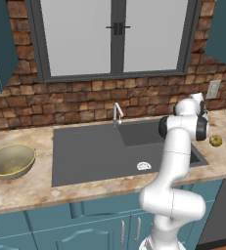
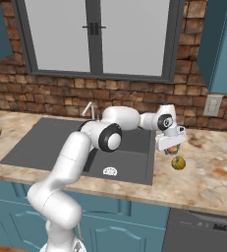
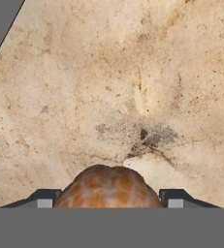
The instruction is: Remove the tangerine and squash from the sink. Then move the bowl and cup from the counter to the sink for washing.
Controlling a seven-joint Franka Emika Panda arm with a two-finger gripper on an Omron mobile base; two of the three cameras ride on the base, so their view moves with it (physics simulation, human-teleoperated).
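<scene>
Beige counter [image 2: 208, 167] right of the sink [image 1: 100, 151]: gripper [image 2: 171, 149] hangs over it, fingers flanking the tangerine [image 3: 108, 188], grip unclear; squash [image 2: 178, 163] sits just beside; bowl [image 1: 9, 161] far left

The dark grey sink [image 1: 100, 151] is set in a marbled beige counter [image 1: 21, 193], with its flat drainboard to the left and the deeper basin to the right. A white drain [image 1: 144, 166] lies in the basin floor, and a chrome faucet [image 1: 117, 113] stands at the far edge. The olive bowl [image 1: 10, 161] with its yellow rim sits on the counter left of the sink, apart from it. The white arm [image 1: 175, 161] rises at the near right and reaches over the sink's right edge. The yellow-green squash [image 1: 215, 141] rests on the counter right of the sink, just beside the arm's wrist.
</scene>
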